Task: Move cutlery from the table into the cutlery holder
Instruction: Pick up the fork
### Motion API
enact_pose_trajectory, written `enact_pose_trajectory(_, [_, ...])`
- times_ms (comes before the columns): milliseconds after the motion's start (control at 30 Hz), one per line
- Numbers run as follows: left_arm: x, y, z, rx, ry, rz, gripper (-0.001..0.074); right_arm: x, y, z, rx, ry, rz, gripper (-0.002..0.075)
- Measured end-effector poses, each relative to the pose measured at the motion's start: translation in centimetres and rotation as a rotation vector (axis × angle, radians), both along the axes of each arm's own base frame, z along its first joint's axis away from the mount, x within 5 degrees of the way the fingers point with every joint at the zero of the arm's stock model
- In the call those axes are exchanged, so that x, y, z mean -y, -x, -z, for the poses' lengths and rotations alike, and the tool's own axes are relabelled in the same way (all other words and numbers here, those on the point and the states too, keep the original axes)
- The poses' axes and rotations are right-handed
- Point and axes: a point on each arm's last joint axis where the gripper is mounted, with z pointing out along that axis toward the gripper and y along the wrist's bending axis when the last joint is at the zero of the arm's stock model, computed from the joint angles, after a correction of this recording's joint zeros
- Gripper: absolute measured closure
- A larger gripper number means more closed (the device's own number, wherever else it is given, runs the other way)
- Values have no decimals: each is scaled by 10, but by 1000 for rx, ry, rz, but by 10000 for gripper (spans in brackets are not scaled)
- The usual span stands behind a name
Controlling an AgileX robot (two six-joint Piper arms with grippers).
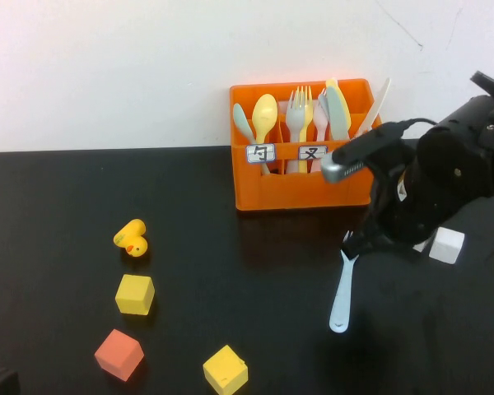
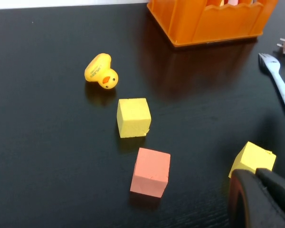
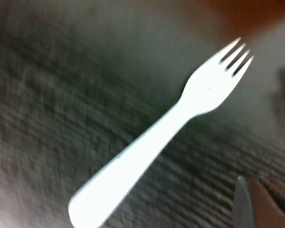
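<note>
Left gripper [image 2: 263, 199] above table's near edge, 7 o'clock; fingers shut. Light blue fork [image 1: 342, 288] flat on black table [image 1: 49, 197], tines toward 12. Right gripper [image 1: 370, 239] hovers just over the tines; fully shut. Orange cutlery holder [image 1: 300, 193] at 12 o'clock, cutlery upright inside.

Yellow rubber duck [image 1: 132, 239], two yellow cubes [image 1: 135, 294], red cube [image 1: 118, 354], possibly a white charger block [image 1: 446, 244]

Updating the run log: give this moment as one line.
light blue fork flat on table | right gripper above its tines | left gripper parked | cutlery holder behind
</note>
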Motion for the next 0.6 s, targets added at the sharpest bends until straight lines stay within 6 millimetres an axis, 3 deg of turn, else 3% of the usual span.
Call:
enact_pose_trajectory(167, [0, 0, 1, -1, 1, 0, 736, 4, -8, 4, 5, -80, 185, 670])
enact_pose_trajectory(400, [0, 0, 2, 1, 2, 1, 736, 13, -13, 28, -107, -57, 332, 377])
enact_pose_trajectory(600, [0, 0, 2, 0, 3, 0, 736, 7, -17, 48, -157, -90, 362, 306])
